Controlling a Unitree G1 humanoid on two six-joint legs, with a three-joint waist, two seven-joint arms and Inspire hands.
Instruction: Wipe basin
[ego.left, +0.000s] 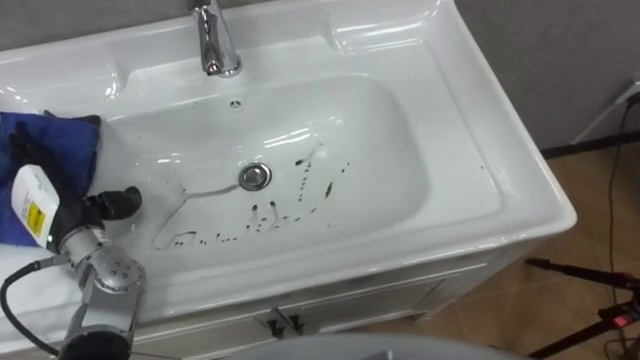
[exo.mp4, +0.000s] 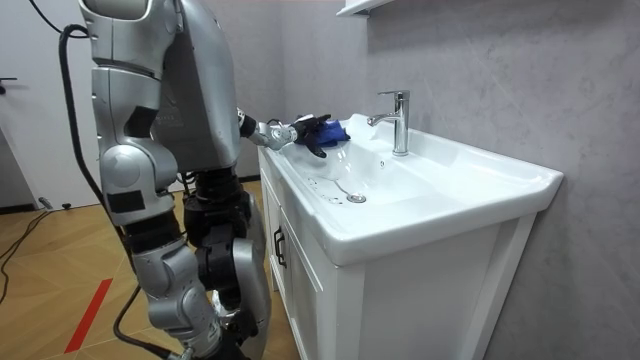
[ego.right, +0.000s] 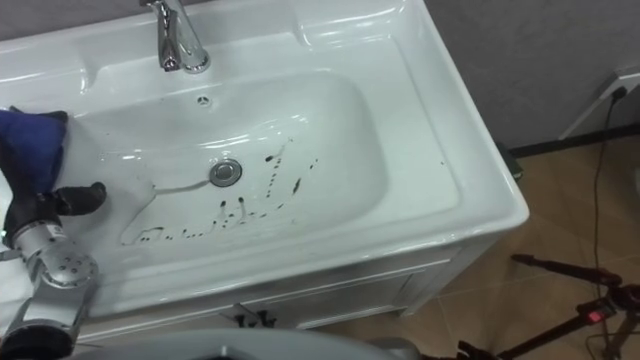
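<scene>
A white basin (ego.left: 400, 150) carries dark smears and dotted marks (ego.left: 300, 190) across its bottom, to the right of and in front of the drain (ego.left: 255, 177). A blue cloth (ego.left: 50, 150) lies bunched on the basin's left rim. My left hand (ego.left: 70, 210) rests at that cloth, its thumb (ego.left: 118, 202) pointing right over the bowl's left slope; the rest of the hand is in front of the cloth. In the room view I stand at the basin's front with the left arm stretched to the cloth (exo.mp4: 333, 130). My right arm hangs at my side, its hand (exo.mp4: 207, 338) low at the picture's bottom edge.
A chrome tap (ego.left: 213, 40) stands at the back middle of the basin. The white cabinet (exo.mp4: 400, 290) under it has dark door handles (ego.left: 283, 324). A grey wall is behind. A black tripod leg (ego.left: 585, 280) lies on the wooden floor to the right.
</scene>
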